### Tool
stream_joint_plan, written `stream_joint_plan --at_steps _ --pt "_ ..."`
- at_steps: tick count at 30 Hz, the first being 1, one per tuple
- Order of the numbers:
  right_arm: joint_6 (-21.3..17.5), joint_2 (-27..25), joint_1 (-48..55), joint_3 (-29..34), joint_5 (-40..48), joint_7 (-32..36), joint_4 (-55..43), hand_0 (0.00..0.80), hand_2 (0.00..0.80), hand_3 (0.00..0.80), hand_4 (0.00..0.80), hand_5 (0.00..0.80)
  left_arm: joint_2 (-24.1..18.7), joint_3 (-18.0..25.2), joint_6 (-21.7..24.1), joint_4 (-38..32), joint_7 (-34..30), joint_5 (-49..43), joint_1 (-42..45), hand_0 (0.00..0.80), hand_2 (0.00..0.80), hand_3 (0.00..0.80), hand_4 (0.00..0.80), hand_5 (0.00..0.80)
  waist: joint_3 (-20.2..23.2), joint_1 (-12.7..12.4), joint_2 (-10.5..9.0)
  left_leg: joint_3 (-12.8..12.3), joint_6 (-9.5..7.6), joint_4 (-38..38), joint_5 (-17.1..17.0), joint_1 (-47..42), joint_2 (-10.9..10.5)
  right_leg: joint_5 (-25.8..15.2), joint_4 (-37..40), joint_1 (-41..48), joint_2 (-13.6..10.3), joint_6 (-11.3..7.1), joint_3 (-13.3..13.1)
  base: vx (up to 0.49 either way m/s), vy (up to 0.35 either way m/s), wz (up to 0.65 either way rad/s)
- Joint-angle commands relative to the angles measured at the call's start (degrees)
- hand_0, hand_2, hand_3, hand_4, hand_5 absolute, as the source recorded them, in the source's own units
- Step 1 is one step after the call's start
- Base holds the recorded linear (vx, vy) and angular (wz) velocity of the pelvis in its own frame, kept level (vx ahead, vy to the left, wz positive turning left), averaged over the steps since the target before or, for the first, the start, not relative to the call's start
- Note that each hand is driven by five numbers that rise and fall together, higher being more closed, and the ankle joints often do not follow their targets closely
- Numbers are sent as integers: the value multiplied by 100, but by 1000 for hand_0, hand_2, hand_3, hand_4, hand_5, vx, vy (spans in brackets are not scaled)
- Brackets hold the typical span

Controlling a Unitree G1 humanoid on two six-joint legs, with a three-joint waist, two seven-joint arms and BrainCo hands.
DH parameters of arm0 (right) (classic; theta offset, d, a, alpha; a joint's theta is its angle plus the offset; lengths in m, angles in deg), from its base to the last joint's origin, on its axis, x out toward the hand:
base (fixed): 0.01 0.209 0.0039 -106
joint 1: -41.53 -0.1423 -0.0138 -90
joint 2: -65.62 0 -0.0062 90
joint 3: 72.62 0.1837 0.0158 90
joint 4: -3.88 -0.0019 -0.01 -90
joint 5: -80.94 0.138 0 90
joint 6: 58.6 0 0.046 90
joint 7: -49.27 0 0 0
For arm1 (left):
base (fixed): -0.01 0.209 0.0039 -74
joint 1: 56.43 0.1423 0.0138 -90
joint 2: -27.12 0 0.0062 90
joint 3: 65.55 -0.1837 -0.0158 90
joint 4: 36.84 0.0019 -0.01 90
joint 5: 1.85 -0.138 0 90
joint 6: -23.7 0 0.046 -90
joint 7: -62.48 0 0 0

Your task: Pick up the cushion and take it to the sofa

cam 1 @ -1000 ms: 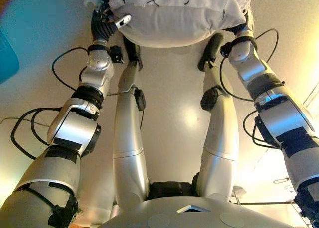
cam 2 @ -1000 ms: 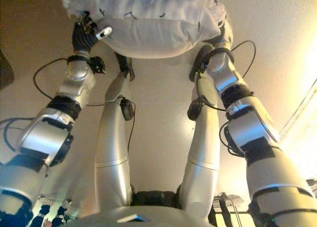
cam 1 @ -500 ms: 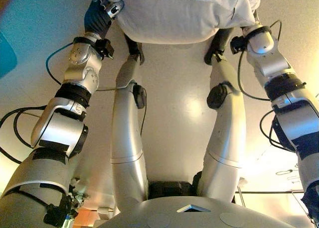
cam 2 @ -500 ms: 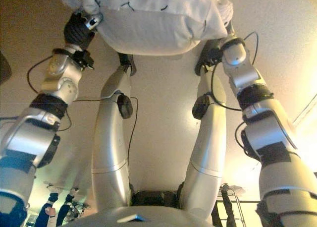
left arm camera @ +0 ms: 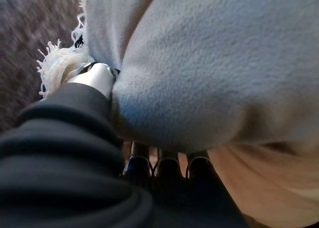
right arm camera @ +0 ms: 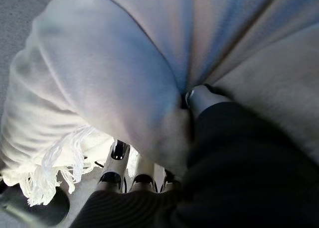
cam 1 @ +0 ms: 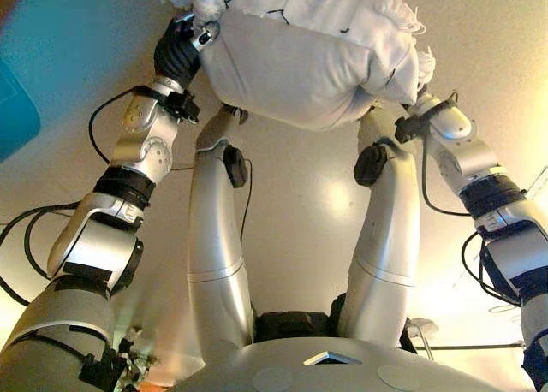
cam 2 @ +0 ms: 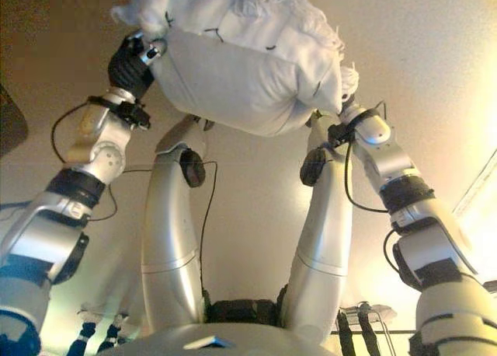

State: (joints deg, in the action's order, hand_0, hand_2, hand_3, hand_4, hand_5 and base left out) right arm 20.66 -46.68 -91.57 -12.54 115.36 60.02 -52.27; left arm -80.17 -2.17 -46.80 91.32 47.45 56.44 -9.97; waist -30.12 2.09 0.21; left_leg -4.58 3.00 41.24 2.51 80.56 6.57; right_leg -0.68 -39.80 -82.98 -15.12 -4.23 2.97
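Cushion is up off the floor, carried between both hands in front of the robot. It's a plump white one with a frayed fringe along its edges and small dark stitches on the cover. The left hand has the cushion's left end: thumb dug into the fabric on one side, fingers curled under the bulge on the other. The right hand has the right end the same way, thumb pressed deep into a fold, fingers wrapped beneath near the fringe. In the head views that right hand is mostly hidden behind the cushion. The cushion sits tilted, right end lower.
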Motion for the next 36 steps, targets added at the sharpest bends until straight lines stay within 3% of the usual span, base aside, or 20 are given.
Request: stream_joint_plan --at_steps 1,7,13,17,22,24,30,31,34,36 --pt "-855 632 95 -229 -54 517 -1626 800 800 800 800 800 1041 -412 266 -1238 -815 -83 509 800 800 800 800 800 33 -53 267 234 342 -797 -455 -703 78 -344 617 969 44 -347 -33 20 -57 -7" --pt "-1428 953 833 -33 -410 277 -1819 800 800 800 800 800 1342 -321 663 -1475 -1116 256 1304 800 800 800 800 800 33 -123 201 230 353 -1423 -498 -2155 -40 -441 1303 2316 -80 -415 231 42 -67 -3" --pt "-1828 1236 1670 300 -705 145 -2155 800 800 800 800 800 1509 -136 960 -2071 -1248 104 2205 800 800 800 800 800 33 -289 87 118 273 -1973 -430 -3843 -192 -415 1868 4053 -235 -455 792 69 -114 7" --pt "-2183 1211 2060 557 -805 54 -2552 800 800 800 800 800 1383 24 1202 -2701 -1168 -48 2605 800 800 800 800 800 33 -419 78 57 190 -2254 -342 -4893 -277 -353 2171 5163 -329 -479 1040 31 -51 8" --pt "-2325 1286 2374 728 -1213 -78 -3038 800 800 800 800 800 1301 186 1237 -3399 -1109 0 2939 800 800 800 800 800 464 -514 44 84 103 -2677 -348 -5713 -389 -302 2512 6051 -305 -502 1186 71 6 11" --pt "-2368 1305 2621 794 -1389 -195 -3397 800 800 800 800 800 1306 233 1186 -3821 -1050 -73 3131 800 800 800 800 800 849 -561 0 120 78 -3016 -334 -6293 -397 -276 2845 6726 -245 -505 1244 141 -4 9" --pt "-2430 1363 3147 1035 -1442 -434 -4157 800 800 800 800 800 1316 298 1238 -4438 -689 -341 3503 800 800 800 800 800 1828 -577 -82 177 -17 -3721 -308 -7480 -404 -286 3484 7949 -99 -486 1197 218 -4 4" --pt "-2250 1376 3207 1068 -1285 -564 -4266 800 800 800 800 800 1312 316 1242 -4500 -659 -370 3547 800 800 800 800 800 1938 -574 -82 178 -27 -3779 -299 -7595 -395 -266 3494 8033 -81 -478 1179 258 -11 10" --pt "-2900 1355 4322 1987 -496 973 -4526 800 800 800 800 800 1216 1039 1120 -4880 -1005 -266 4076 800 800 800 800 800 2255 -337 -110 101 -83 -4074 -274 -8028 -332 -180 3491 8232 92 -470 907 157 -41 15" --pt "-2886 1366 4313 2072 -367 942 -4647 800 800 800 800 800 1208 1058 1172 -4948 -990 -320 4078 800 800 800 800 800 2406 -271 -135 172 -119 -4245 -269 -8243 -338 -134 3605 8413 230 -470 695 156 -88 -1"
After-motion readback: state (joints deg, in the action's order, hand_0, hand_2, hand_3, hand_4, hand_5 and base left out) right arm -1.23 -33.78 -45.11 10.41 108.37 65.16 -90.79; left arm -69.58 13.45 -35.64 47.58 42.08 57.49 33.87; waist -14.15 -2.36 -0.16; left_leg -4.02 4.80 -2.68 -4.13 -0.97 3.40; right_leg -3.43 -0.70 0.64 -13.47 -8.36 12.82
